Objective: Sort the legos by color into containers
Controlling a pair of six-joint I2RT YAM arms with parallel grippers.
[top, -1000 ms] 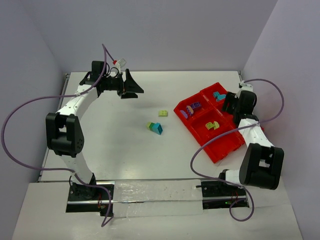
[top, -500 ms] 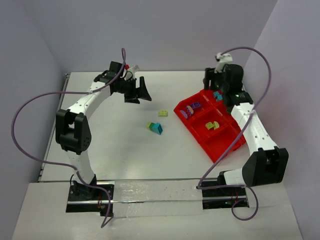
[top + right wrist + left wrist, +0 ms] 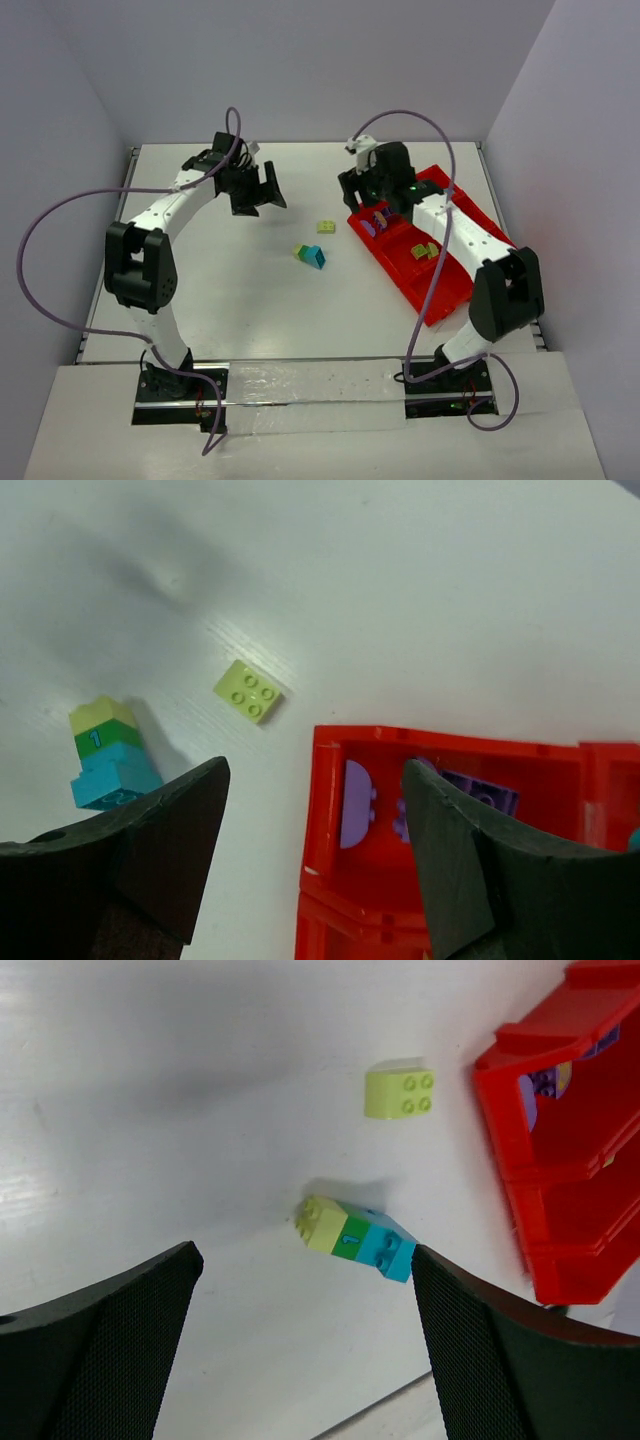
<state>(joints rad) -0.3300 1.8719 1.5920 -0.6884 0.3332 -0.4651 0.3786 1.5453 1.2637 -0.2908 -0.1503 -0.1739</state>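
1. Left gripper [image 3: 262, 192] — held released, empty, above the table [image 3: 220, 290].
2. Right gripper [image 3: 368, 200] — held released, empty, over the red tray [image 3: 440, 290] corner.
3. Yellow brick [image 3: 326, 227] and three-colour stack [image 3: 310, 255] are seen on the table beside the tray.

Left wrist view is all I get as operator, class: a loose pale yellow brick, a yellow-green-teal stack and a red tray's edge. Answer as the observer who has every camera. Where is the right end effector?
Observer: The right end effector hovers above the corner of the red tray nearest the loose pale yellow brick.
Operator: Is it carrying anything?
Observer: No. Its jaws stand apart with nothing between them.
Operator: What lies in the tray besides the purple pieces I glimpse?
Observer: From the top camera, the neighbouring compartment holds pale yellow-green bricks.
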